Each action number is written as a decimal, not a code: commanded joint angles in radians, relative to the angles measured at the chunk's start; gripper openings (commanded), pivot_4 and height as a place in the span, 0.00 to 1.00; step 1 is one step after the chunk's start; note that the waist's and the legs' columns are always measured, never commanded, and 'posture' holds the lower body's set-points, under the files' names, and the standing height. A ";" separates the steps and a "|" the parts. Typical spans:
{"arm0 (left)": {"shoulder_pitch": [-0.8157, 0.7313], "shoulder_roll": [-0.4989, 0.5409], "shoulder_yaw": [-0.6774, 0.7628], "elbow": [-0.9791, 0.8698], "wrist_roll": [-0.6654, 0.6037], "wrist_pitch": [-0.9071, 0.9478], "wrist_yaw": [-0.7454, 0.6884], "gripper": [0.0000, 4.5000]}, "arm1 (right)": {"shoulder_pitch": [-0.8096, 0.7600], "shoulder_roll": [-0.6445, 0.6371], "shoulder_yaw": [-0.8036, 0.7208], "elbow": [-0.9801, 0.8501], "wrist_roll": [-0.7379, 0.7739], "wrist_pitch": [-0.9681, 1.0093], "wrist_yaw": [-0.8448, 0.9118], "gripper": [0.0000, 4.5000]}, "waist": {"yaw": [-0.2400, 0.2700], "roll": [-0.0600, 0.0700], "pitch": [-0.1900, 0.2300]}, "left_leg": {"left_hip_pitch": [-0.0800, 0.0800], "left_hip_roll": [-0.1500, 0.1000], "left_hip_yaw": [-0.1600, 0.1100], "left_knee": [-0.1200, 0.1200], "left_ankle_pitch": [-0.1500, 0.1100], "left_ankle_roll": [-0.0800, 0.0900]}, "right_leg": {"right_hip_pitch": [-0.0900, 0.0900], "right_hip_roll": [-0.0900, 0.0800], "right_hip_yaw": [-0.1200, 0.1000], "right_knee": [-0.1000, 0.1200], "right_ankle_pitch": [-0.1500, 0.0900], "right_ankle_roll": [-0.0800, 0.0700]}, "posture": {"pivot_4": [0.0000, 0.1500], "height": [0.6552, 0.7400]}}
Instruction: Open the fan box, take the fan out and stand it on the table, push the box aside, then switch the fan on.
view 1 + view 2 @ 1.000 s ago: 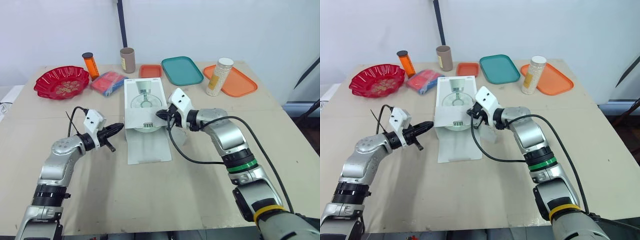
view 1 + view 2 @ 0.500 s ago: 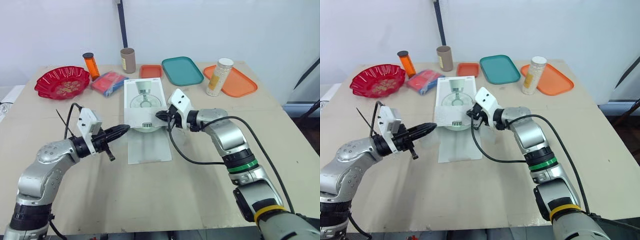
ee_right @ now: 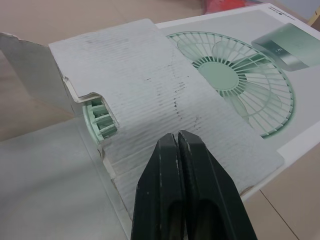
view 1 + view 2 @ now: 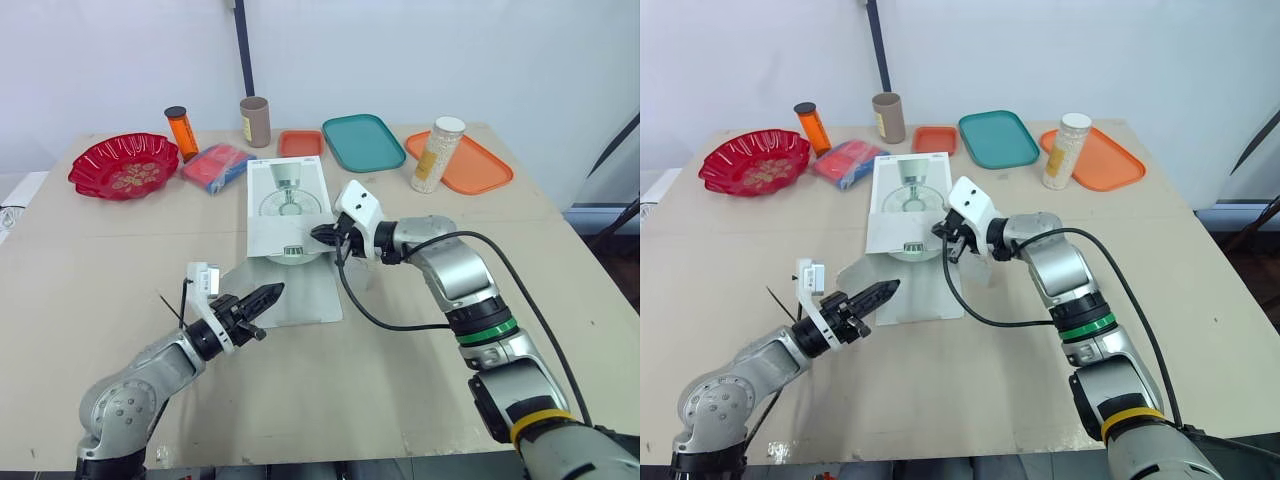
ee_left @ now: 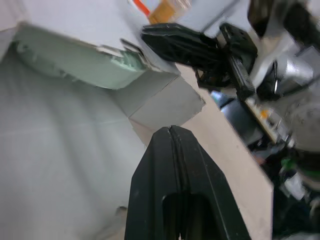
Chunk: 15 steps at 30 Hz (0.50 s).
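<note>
The white fan box (image 4: 287,200) lies flat mid-table, its printed face up. Its near end is open, and the big lid flap (image 4: 303,291) rests on the table in front of it. The pale green fan (image 4: 293,252) shows inside the opening, also as the fan (image 3: 99,120) in the right wrist view. My right gripper (image 4: 322,235) is shut, its tips at the box's near right corner over a corrugated inner flap (image 3: 165,95). My left gripper (image 4: 270,293) is shut and hovers low over the lid flap's left edge, pointing toward the opening.
Along the far edge stand a red bowl (image 4: 123,165), an orange bottle (image 4: 181,130), a brown tube (image 4: 255,120), a blue and red pack (image 4: 216,165), a small orange tray (image 4: 301,142), a teal tray (image 4: 364,140), and a white jar (image 4: 432,155) by an orange tray (image 4: 475,168).
My left arm has swung toward the near edge; its gripper moved right and nearer, from beside the box to the lid flap. The right gripper stayed at the box.
</note>
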<state>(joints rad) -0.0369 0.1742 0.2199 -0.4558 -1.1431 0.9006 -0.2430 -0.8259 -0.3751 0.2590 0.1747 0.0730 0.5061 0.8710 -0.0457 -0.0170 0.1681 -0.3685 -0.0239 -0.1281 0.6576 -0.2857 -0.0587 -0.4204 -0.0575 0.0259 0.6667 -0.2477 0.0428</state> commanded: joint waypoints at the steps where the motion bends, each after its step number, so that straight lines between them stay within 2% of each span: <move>1: -0.007 -0.016 0.043 0.012 -0.110 -0.003 0.091 0.00 | -0.020 0.004 0.003 0.002 -0.003 -0.010 0.005 0.02 | 0.000 0.000 0.000 | 0.000 0.000 0.000 0.000 0.000 0.000 | 0.000 0.000 0.000 0.000 0.000 0.000 | 1.00 1.00; 6: -0.050 -0.041 0.039 0.056 -0.202 -0.011 0.213 0.00 | -0.021 0.010 0.006 0.007 -0.005 -0.017 0.002 0.02 | 0.001 0.000 0.000 | 0.000 0.000 0.000 0.000 0.002 -0.004 | 0.000 0.000 0.000 0.000 0.000 0.000 | 1.00 1.00; 15: -0.128 -0.060 0.027 0.148 -0.270 -0.033 0.303 0.00 | -0.009 0.003 0.000 -0.009 -0.007 -0.010 -0.007 0.02 | 0.001 0.000 0.000 | 0.000 0.000 0.001 0.000 0.003 -0.005 | 0.000 0.000 0.000 0.000 0.000 0.000 | 1.00 1.00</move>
<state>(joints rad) -0.1467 0.1201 0.2479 -0.3143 -1.3829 0.8784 0.0455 -0.8311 -0.3686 0.2623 0.1843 0.0709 0.4978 0.8676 -0.0451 -0.0173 0.1678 -0.3682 -0.0242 -0.1274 0.6574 -0.2828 -0.0638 -0.4200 -0.0573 0.0260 0.6663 -0.2476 0.0426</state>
